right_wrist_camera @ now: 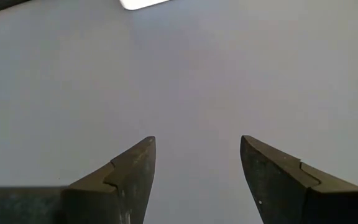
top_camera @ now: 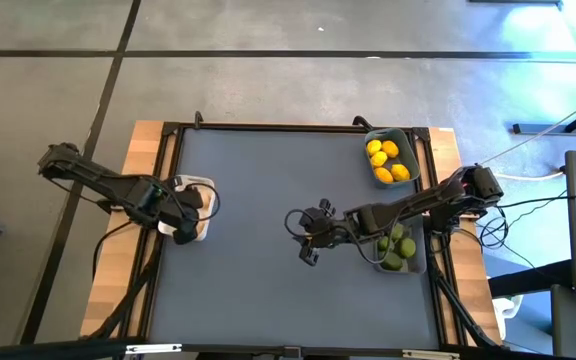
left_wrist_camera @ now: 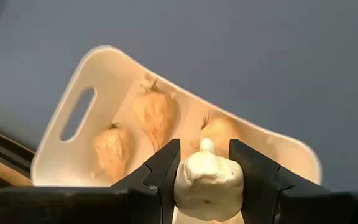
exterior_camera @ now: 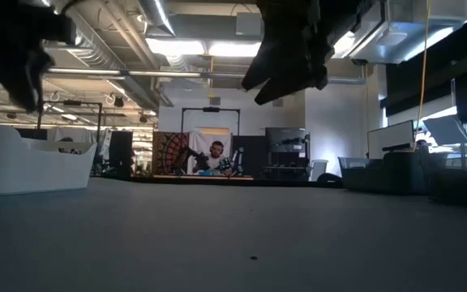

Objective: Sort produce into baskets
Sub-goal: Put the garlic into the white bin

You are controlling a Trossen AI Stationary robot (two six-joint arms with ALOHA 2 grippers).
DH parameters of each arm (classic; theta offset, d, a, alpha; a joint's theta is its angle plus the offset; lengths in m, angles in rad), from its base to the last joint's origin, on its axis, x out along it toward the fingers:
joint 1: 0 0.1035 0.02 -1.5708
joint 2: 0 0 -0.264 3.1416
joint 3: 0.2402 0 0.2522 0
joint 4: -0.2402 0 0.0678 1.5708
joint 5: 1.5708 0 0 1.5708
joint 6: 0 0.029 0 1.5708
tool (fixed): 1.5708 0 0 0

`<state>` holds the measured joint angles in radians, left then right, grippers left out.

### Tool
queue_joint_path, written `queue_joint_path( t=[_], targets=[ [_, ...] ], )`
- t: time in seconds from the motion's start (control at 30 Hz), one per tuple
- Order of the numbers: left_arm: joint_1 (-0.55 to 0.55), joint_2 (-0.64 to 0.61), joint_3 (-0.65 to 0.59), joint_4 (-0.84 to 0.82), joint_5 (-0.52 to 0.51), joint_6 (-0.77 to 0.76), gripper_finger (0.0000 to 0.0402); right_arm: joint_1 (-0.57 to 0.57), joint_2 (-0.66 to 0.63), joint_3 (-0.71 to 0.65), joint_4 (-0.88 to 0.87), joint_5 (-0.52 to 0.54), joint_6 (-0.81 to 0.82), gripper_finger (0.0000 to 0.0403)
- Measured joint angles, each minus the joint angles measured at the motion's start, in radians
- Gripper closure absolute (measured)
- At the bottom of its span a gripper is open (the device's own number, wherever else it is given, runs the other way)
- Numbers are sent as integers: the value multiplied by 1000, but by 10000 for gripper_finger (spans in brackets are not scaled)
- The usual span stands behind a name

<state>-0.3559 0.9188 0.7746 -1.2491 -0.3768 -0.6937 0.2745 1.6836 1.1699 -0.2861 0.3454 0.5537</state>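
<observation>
Hovering over the white basket (left_wrist_camera: 67, 140) at the desk's left edge, the left gripper (left_wrist_camera: 205, 177) is clamped on an off-white garlic bulb (left_wrist_camera: 207, 185), pinched squarely between its two dark fingers (left_wrist_camera: 160, 171). Directly below that bulb, three more garlic bulbs (left_wrist_camera: 154, 111) lie inside the white basket, spread along its floor, and the held one hangs above them, not touching them. From above, the left arm reaches in from the left side and covers most of that basket.

Over at the middle of the desk (top_camera: 268, 200), the right gripper (top_camera: 308, 235) hangs with its fingers (right_wrist_camera: 126, 177) spread apart and nothing between them, only bare grey surface beneath. Just to its right sits the dark grey basket (top_camera: 420, 262) with green limes (top_camera: 396, 250), partly under the right arm. Farther back on that right side, the blue-grey basket (top_camera: 413, 150) holds the yellow-orange lemons (top_camera: 386, 160), well apart from both grippers.
</observation>
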Motion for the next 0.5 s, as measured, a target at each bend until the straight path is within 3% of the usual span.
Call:
queue_joint_path(
  t=[0.3,0.5],
  targets=[
    [12,0,-87,92,12,-33,276,0,0,-19,2,20,51,168],
    [12,0,-95,112,12,-40,221,0,0,-20,1,18,52,168]
  ],
)
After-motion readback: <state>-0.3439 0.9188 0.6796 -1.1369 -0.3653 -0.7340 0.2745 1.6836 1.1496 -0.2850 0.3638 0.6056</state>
